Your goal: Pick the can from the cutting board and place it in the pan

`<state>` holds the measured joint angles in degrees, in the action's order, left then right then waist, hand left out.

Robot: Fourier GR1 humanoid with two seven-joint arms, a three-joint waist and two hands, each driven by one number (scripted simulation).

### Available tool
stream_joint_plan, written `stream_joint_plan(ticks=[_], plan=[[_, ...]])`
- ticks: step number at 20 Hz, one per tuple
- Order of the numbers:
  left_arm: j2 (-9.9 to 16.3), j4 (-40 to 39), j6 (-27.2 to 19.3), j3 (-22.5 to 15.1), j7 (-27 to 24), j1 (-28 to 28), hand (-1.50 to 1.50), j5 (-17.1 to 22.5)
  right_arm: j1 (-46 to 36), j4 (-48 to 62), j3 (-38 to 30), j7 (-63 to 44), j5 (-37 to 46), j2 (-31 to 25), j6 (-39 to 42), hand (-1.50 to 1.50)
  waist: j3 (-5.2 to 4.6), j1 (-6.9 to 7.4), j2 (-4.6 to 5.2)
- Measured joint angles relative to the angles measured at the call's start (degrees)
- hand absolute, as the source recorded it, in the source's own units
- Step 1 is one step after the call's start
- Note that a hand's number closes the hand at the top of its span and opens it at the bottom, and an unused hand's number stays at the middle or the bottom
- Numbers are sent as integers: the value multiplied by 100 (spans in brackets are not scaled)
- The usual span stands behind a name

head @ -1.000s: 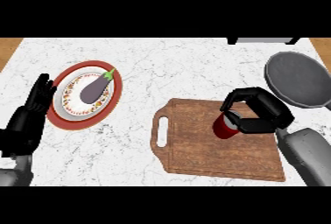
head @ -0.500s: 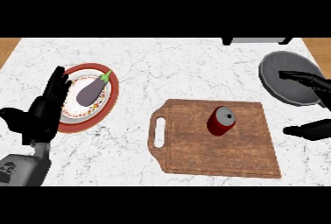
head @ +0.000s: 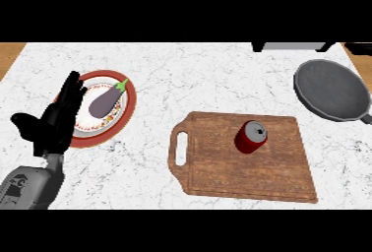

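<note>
A red can (head: 251, 137) with a silver top stands upright on the wooden cutting board (head: 247, 172), near its upper middle, with nothing touching it. The dark grey pan (head: 333, 89) lies at the counter's far right, holding nothing. My left hand (head: 54, 122) rests open at the left, fingers straight and pointing up, overlapping the left edge of a plate. A bit of my right hand shows at the top right corner of the head view.
A red-rimmed plate (head: 127, 110) with a purple eggplant (head: 104, 101) sits left of the board. A dark object (head: 289, 46) shows at the counter's top edge, right of centre. White marble counter (head: 203, 78) lies between plate, board and pan.
My right hand, which was around the can a second ago, let go, pulled off to the right and almost left the view. The can stays upright on the board. The view shifted.
</note>
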<state>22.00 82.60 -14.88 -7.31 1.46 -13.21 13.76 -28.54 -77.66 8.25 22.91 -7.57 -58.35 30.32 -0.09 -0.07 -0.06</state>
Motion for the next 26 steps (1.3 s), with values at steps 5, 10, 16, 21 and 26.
stream_joint_plan(ticks=[5, 10, 16, 21, 26], plan=[[-42, 182, 37, 41, 154, 47, 0, -90, -530, -401, -35, -843, 172, 192, 147, -150, 3, 42, -1], [-30, 166, 200, 205, 235, 16, 0, -130, -793, -856, -48, -1624, 211, 594, 327, -150, 4, 38, -1], [-200, -11, 233, 270, 111, -31, 0, -291, -729, -1391, 68, -2205, 1, 1106, 705, -150, 3, 7, -2], [-233, 86, 358, 393, 61, 140, 0, -330, -448, -2046, 80, -2876, 49, 1342, 831, -150, 4, 1, -6], [-358, 0, 382, 453, 80, 31, 0, -484, -206, -2320, 140, -3382, 427, 1741, 812, -150, 6, 6, -1]])
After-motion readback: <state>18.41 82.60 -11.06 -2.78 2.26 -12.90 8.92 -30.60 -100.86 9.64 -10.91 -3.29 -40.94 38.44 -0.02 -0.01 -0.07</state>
